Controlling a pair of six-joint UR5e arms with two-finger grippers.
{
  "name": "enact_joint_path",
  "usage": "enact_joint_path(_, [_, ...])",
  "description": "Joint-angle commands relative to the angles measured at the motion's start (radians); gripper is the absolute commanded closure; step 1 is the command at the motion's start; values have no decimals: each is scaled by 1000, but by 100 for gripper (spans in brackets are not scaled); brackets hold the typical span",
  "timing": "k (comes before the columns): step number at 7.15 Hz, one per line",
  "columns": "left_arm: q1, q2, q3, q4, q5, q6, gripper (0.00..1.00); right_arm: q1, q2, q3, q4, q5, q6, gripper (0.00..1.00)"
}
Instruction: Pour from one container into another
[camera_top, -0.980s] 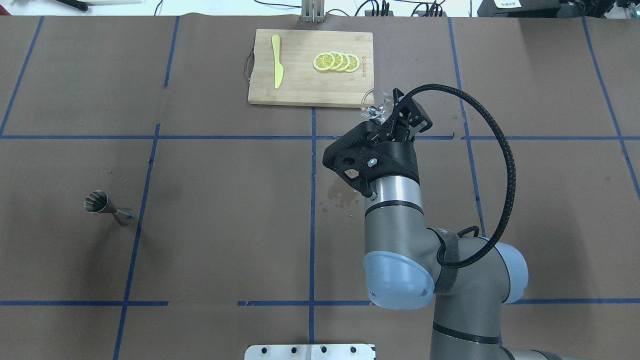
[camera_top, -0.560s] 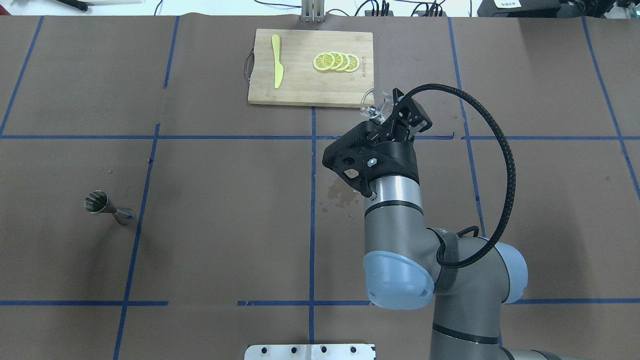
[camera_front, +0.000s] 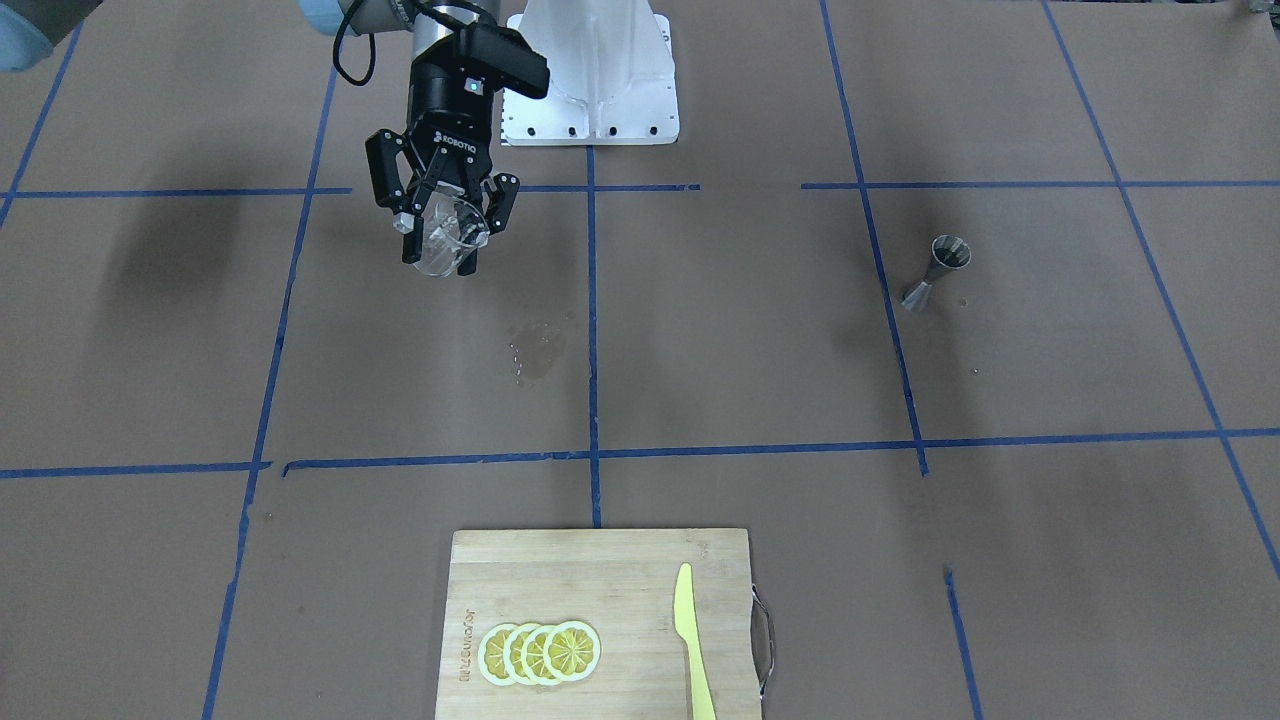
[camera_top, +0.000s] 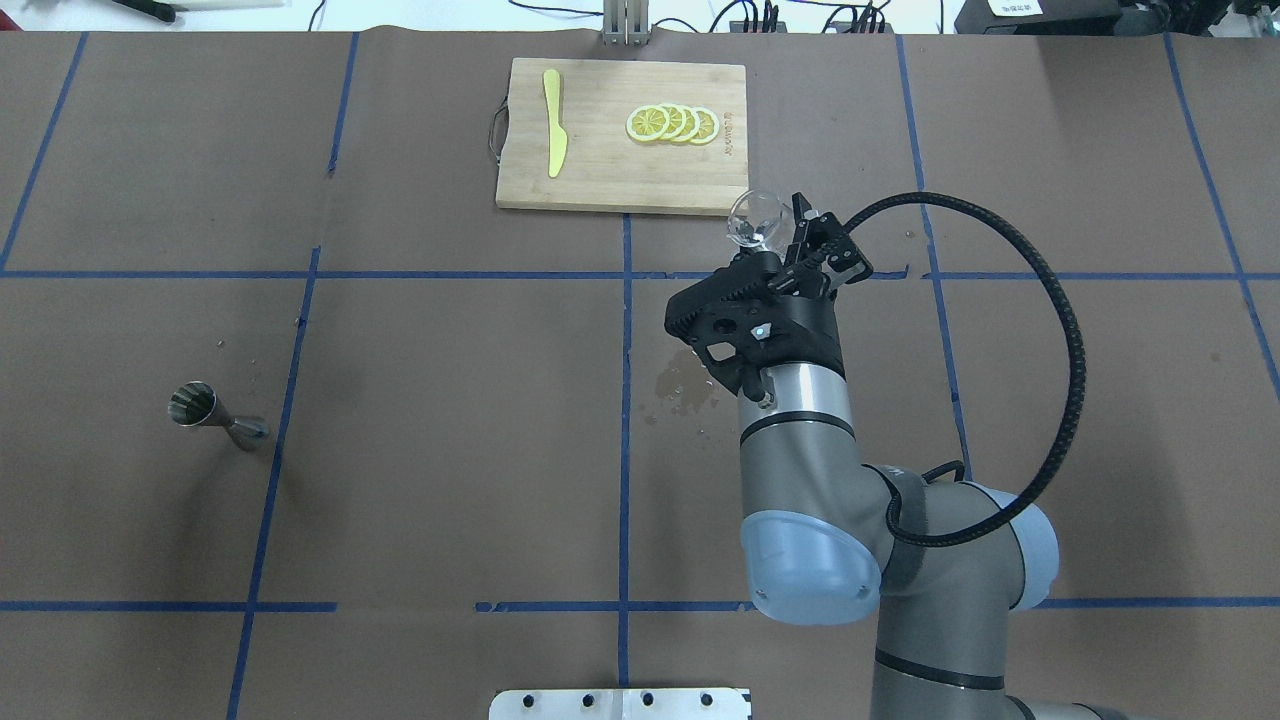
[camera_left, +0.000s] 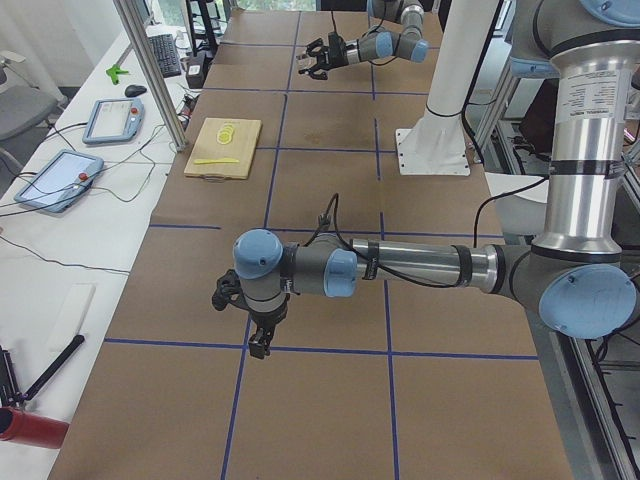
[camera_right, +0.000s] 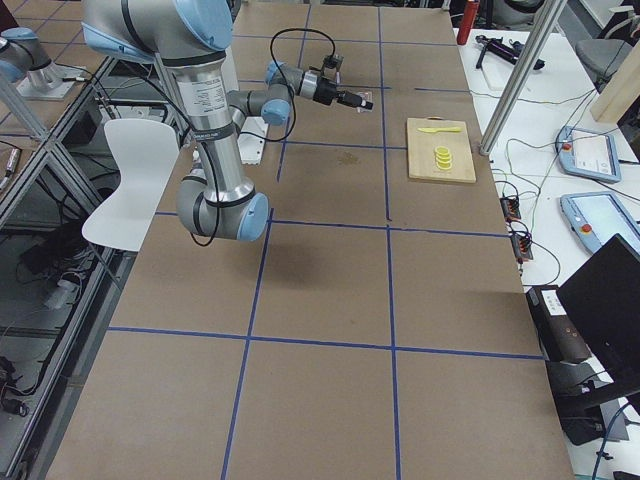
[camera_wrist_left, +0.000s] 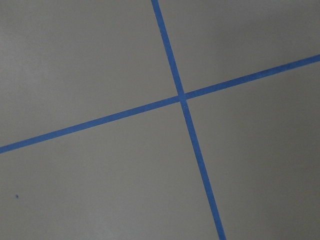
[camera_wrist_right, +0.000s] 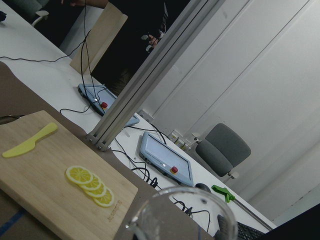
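My right gripper (camera_top: 778, 238) is shut on a clear glass cup (camera_top: 755, 214) and holds it in the air to the right of the table's centre, just in front of the cutting board's near right corner. The front view shows the same gripper (camera_front: 446, 228) with the cup (camera_front: 441, 243) between its fingers. In the right wrist view the cup's rim (camera_wrist_right: 181, 214) fills the bottom edge. A small metal jigger (camera_top: 205, 412) stands far off on the left side of the table, also in the front view (camera_front: 936, 268). My left gripper (camera_left: 250, 322) shows only in the left side view, well above the table; I cannot tell its state.
A wooden cutting board (camera_top: 600, 175) at the far middle carries lemon slices (camera_top: 672, 124) and a yellow knife (camera_top: 553, 122). A wet stain (camera_top: 680, 388) marks the paper near the centre. Blue tape lines cross the brown cover. A cable loops from the right wrist.
My right wrist has rolled and shifted slightly to the right and nearer, turning the cup with it so its rim faces up more. The jigger has not moved.
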Motion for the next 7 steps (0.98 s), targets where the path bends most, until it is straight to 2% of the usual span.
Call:
enact_joint_path(1, [-1,-1,6,-7,-2,2,0,4,-162,-1,302,30,30,100])
enact_joint_path(3, [-1,3,9,-10,-3,3,0,6,-314,2,452,50,213,100])
enact_joint_path(5, [-1,5,12,-8,-3,2,0,4,-424,4,463,57,438,100])
enact_joint_path(6, [-1,7,9,-7,-3,2,0,4,-492,-5,513,59,450,100])
enact_joint_path(7, [-1,5,5,-5,1,2,0,3,-584,-42,705,59,450,100])
